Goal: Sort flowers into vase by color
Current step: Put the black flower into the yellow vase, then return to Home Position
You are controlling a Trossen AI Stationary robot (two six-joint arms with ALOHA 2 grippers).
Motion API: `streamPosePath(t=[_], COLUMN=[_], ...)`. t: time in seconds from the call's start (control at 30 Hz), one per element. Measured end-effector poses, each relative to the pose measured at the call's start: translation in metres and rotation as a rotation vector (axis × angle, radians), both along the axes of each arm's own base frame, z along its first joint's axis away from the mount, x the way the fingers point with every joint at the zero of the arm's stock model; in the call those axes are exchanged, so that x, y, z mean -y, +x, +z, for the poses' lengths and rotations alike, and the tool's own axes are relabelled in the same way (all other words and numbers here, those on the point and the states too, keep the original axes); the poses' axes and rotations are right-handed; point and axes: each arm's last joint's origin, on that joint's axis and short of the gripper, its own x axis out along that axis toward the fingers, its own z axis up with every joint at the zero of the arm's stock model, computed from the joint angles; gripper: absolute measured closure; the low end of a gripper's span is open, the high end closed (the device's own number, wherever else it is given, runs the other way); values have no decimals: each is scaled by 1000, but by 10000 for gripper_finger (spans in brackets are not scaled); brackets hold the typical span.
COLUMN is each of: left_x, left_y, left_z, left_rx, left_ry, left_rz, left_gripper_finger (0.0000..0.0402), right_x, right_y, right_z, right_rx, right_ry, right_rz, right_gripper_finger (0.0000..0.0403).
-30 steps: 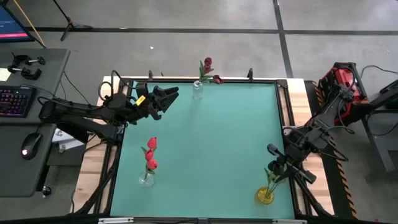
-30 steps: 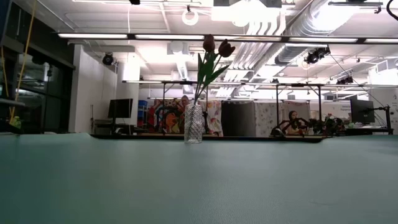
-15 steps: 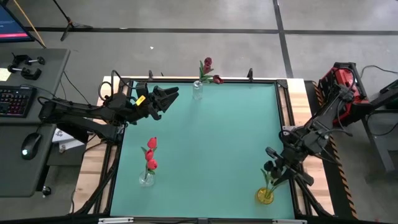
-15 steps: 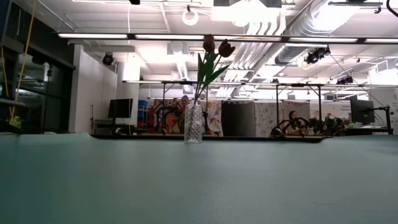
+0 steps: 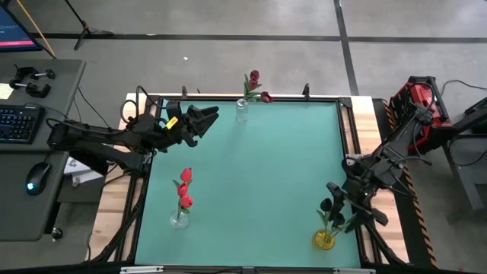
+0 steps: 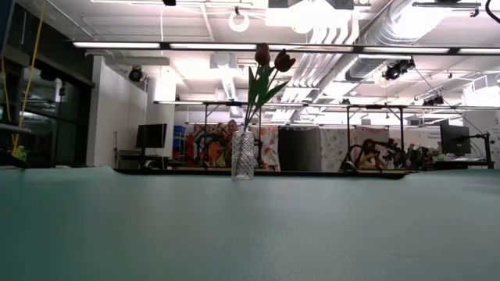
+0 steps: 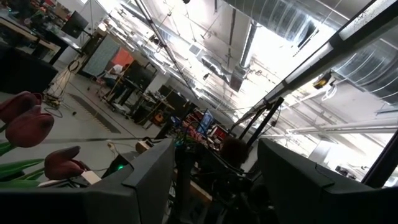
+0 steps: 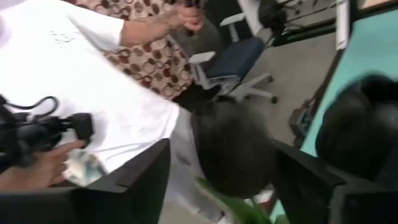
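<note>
Right gripper (image 5: 333, 207) hemmed in: yellow vase (image 5: 324, 240) just below, dark flowers (image 5: 328, 205) touching. Open mat (image 5: 259, 175) toward centre. Left gripper (image 5: 207, 116) clear ahead; clear vase (image 5: 241, 111) near, red-flower vase (image 5: 179, 218) well apart.

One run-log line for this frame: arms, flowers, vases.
right pincer: over yellow vase, at near-black flower | left pincer: idle, far-left corner | maroon trio: clear glass vase

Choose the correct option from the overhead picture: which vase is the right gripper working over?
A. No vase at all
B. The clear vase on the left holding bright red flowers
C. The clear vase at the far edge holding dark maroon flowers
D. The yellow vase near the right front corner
D: the right gripper sits just above the yellow vase, among its green stems.
</note>
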Motion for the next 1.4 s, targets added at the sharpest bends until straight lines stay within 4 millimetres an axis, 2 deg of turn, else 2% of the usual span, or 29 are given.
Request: streamPosePath(t=[0.2,0.37,0.7,0.83,0.93,1.07,1.17,1.23,1.3,1.4], left_x=[0,0,0,0,0,-2,-8,-16,-26,-45], left_y=[0,0,0,0,1,2,3,3,2,0], left_z=[0,0,0,0,-3,-6,-7,-8,-10,-14], left_rx=[-6,-6,-6,-7,-33,-91,-136,-171,-214,-255], left_ry=[14,15,15,14,4,49,157,235,305,372], left_rz=[6,6,6,6,1,3,1,13,10,-56], left_gripper_finger=[184,184,184,184,184,196,223,252,289,357], right_x=[3,10,31,39,44,51,56,60,63,72], right_y=[-5,-10,-24,-26,-23,-18,-12,-7,-1,12], right_z=[6,16,40,47,48,45,44,43,42,39], right_rx=[-21,45,318,448,508,490,470,450,435,400], right_ry=[82,136,198,152,50,-98,-140,-139,-148,-139], right_rz=[41,24,-116,-257,-463,-759,-878,-952,-1009,-1098], right_gripper_finger=[109,105,105,105,105,107,132,170,227,340])
